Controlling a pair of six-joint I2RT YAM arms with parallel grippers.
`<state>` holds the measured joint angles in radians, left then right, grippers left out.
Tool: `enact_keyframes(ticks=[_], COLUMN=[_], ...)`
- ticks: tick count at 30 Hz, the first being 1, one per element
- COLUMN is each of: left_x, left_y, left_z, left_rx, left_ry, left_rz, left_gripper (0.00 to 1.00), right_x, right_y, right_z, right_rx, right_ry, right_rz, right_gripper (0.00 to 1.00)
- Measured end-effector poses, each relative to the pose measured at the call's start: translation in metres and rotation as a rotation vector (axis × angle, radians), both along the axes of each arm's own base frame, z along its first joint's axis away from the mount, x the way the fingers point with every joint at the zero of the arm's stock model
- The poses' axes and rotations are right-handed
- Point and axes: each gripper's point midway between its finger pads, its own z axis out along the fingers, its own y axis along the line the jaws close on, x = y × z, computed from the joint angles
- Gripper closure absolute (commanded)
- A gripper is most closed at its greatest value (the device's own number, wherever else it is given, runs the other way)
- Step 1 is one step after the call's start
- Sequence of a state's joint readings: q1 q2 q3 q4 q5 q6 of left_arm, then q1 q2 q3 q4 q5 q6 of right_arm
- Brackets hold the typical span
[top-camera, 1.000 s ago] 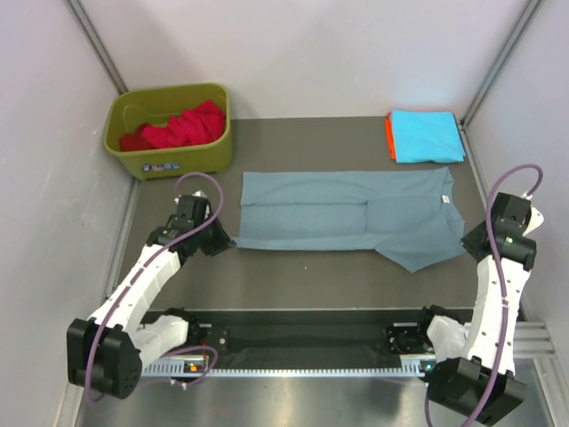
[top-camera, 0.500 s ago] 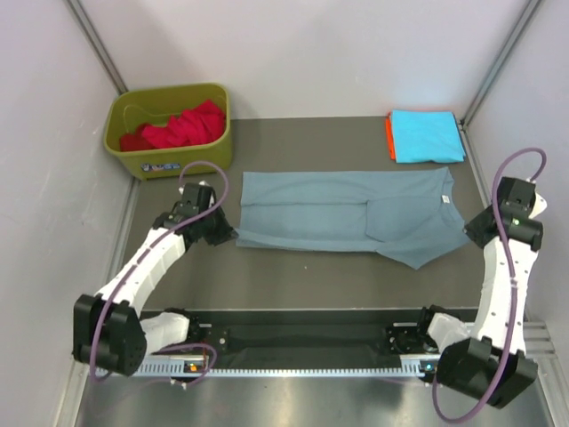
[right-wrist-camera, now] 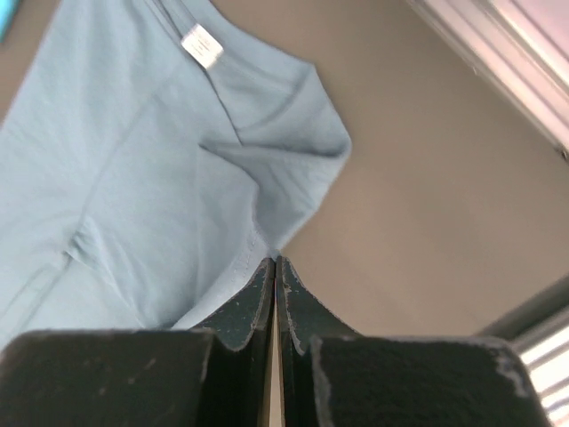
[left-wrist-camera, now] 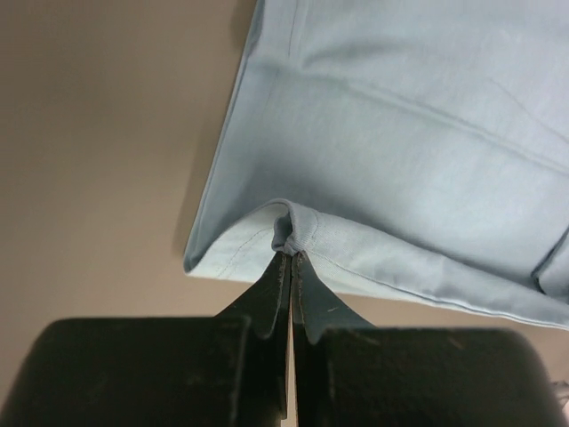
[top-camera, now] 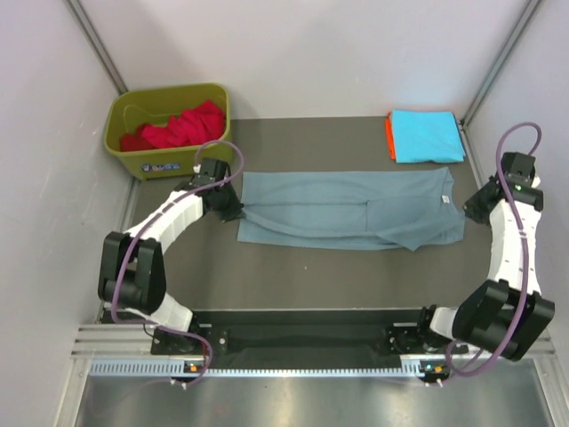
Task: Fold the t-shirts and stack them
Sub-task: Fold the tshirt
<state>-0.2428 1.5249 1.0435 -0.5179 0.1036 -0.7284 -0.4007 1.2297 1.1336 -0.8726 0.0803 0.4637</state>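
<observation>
A dusty grey-blue t-shirt [top-camera: 347, 206] lies lengthwise across the middle of the table, its near part doubled over, neck label [right-wrist-camera: 203, 46] at the right end. My left gripper [top-camera: 235, 212] is shut on its left hem; in the left wrist view the tips [left-wrist-camera: 292, 254] pinch a bunched bit of hem of the t-shirt [left-wrist-camera: 400, 133]. My right gripper [top-camera: 468, 207] is shut on the right edge near the collar, the tips [right-wrist-camera: 275, 260] nipping the cloth [right-wrist-camera: 133, 178]. A folded cyan t-shirt [top-camera: 427, 135] lies on an orange one [top-camera: 388, 136] at the back right. A red t-shirt [top-camera: 182, 127] is heaped in the bin.
The olive-green plastic bin [top-camera: 169, 158] stands at the back left. Metal frame rails run along both side walls, and a black bar with the arm bases [top-camera: 307, 338] crosses the near edge. Bare brown table [top-camera: 320, 276] lies between the shirt and the bases.
Both grippers have travelled away from the bases toward the back, carrying the shirt's near edge with them. The lower flap and sleeve are now drawn up, so the shirt looks narrower.
</observation>
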Motion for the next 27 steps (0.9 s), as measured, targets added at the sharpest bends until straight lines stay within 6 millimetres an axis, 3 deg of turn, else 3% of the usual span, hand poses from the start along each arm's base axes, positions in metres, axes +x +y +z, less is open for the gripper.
enact_keyframes(ticks=[14, 27], left_x=[0.04, 0.046], left_y=[0.007, 0.014], left_z=[-0.01, -0.026], left_rx=[0.039, 0.048], left_ry=[-0.001, 0.037], left_rz=[0.042, 0.072], left_gripper=[1.0, 1.0], right_x=[0.06, 0.1], right_y=[-0.011, -0.012], right_z=[-0.015, -0.008], right_rx=[0.056, 0.084], right_ry=[0.002, -0.038], right_rz=[0.058, 0.118], right_gripper=[1.0, 1.0])
